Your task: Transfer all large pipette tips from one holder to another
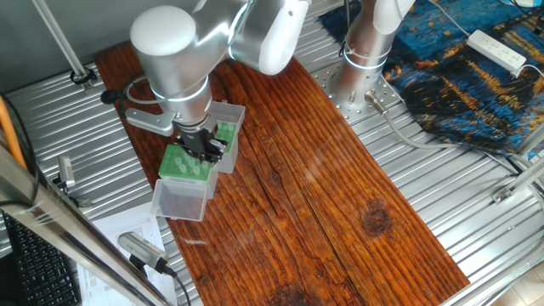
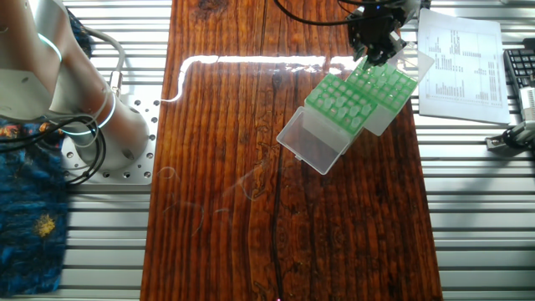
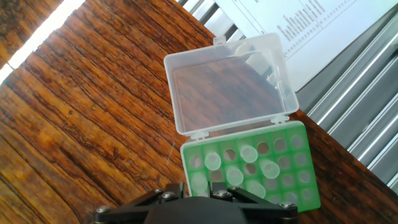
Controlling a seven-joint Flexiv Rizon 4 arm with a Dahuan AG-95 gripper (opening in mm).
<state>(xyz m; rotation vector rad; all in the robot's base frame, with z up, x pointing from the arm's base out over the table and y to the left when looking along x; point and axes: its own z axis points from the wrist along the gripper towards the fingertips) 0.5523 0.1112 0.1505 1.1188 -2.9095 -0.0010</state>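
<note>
Below the hand stood a green rack of pale tips; whether its fingers were apart, I couldn't tell.

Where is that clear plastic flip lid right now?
The clear plastic flip lid sticks out open above the wooden table, hinged to the green rack in the hand view, with the printed paper sheet just beyond.

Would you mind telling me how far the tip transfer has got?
Partway: about six tips stand in the rack below the gripper, many holes empty; the neighbouring rack holds others. Whether the gripper holds one is hidden. Tips in both racks, so transfers remain.
</note>
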